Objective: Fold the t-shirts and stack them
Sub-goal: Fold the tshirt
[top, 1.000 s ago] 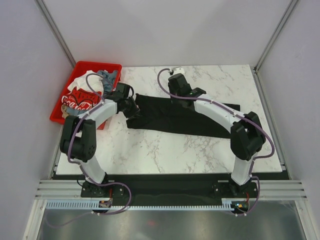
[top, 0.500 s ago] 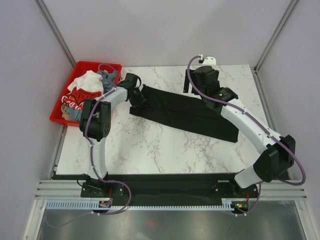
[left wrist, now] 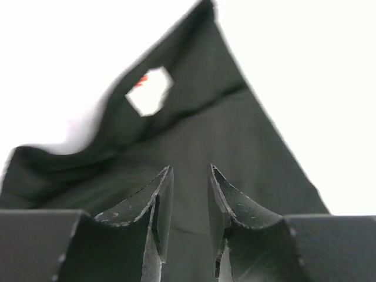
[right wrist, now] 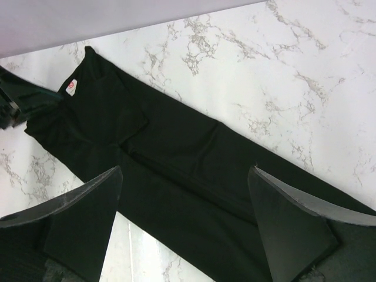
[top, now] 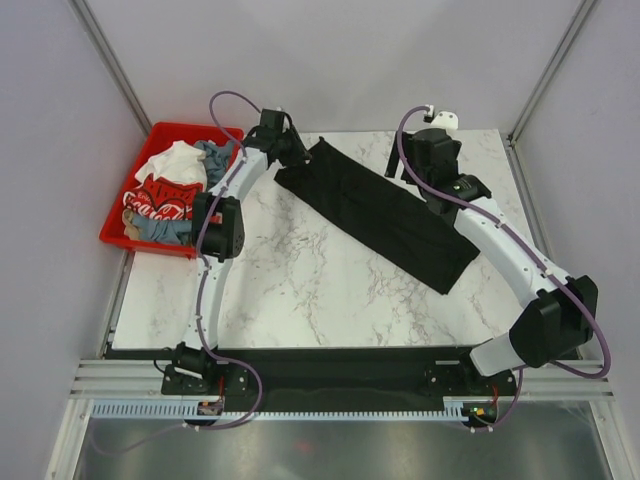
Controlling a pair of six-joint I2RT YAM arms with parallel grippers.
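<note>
Left claw (left wrist: 190, 171) pinches black t-shirt (top: 380, 210); right claw (right wrist: 185, 170) gapes empty; red bin (top: 188, 127) nearby.

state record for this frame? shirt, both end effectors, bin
black t-shirt: long narrow strip, lying diagonally on the table, far left to near right
left end effector: closed on the strip's far-left end
right end effector: open wide, over the strip, holding nothing
red bin: off the table's far-left corner; holds white shirt, red Coca-Cola shirt, grey-blue shirt, all crumpled
stack: none on the table yet
</note>
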